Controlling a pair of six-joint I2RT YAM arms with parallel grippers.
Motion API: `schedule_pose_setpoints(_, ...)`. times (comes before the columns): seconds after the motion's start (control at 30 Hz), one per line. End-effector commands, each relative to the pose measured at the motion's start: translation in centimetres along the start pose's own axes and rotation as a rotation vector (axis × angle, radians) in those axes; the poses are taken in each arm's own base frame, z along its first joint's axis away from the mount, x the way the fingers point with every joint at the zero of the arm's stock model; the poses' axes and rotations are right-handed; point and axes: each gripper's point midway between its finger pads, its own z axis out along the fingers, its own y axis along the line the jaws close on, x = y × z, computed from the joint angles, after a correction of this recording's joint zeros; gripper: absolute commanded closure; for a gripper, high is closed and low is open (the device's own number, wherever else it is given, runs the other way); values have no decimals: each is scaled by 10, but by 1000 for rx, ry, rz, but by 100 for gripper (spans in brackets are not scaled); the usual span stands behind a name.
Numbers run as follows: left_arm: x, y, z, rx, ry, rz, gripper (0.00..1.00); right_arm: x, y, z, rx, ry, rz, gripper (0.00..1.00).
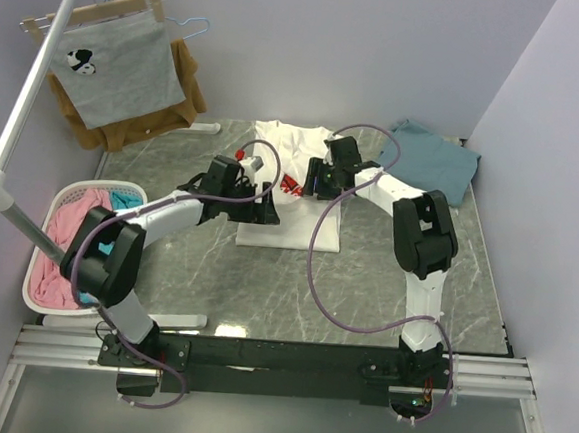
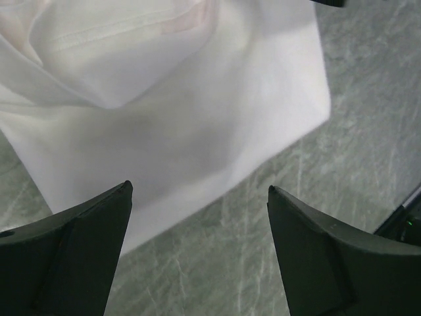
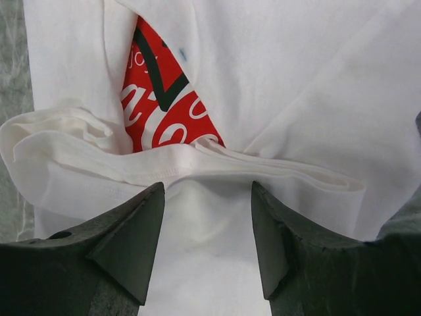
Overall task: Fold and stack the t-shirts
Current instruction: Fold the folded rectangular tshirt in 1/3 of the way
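- The white cotton t-shirt with the red rectangular logo (image 1: 280, 141) is lying in the middle of the grey marble-pattern tabletop (image 1: 224, 282), partly folded, with its lower part reaching toward the arm bases.
- The plain dusty teal-blue t-shirt (image 1: 434, 163) is lying folded at the far right corner of the tabletop, apart from both arms.
- The left pincer (image 2: 198, 187) is standing wide open and is holding nothing.
- In the left wrist view, a smooth corner of the white t-shirt is lying under and ahead of the left pincer. The cloth edge is running on a slant between the two fingers, and bare tabletop is showing at the right finger (image 2: 329, 263).
- In the top view, the left pincer is reaching over the left edge of the white t-shirt, near the logo.
- The right pincer (image 3: 207, 191) is standing partly open, over the white t-shirt from the right side.
- In the right wrist view, a bunched ridge of folded white cloth is running across just in front of the right fingertips. Flat white cloth is showing in the gap between them.
- I cannot tell if the right fingers are touching this ridge. They are not closing on it.
- The red logo with white letters (image 3: 168, 112) is showing partly, just beyond the ridge, half covered by folds.
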Motion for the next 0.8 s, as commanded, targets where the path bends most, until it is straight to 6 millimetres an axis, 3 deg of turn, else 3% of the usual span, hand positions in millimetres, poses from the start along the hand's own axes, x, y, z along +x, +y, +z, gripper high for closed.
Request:
schedule_pose_setpoints(0.0, -30, 6, 22, -21, -97, 52, 12, -32, 18, -38, -37, -109, -43, 37)
schedule_pose_setpoints(0.2, -57, 25, 50, -94, -166, 49, 12, -15, 29, -71, -90, -122, -38, 37)
schedule_pose_setpoints(0.23, -68, 25, 51, -104, -187, 51, 11, -1, 23, -71, -83, -98, -29, 37)
schedule_pose_setpoints(0.3, -74, 34, 55, -140, -200, 41, 11, 6, 24, -81, -89, -107, -31, 37)
schedule_pose_setpoints(0.43, -93, 40, 51, -152, -257, 23, 10, 45, 16, -82, -84, -39, -22, 37)
schedule_pose_setpoints(0.6, -94, 54, 61, -166, -247, -5, 10, 87, 12, -73, -78, 39, -16, 37)
schedule_pose_setpoints(0.77, -85, 80, 80, -203, -215, -44, 10, 103, 11, -74, -70, 52, 4, 37)
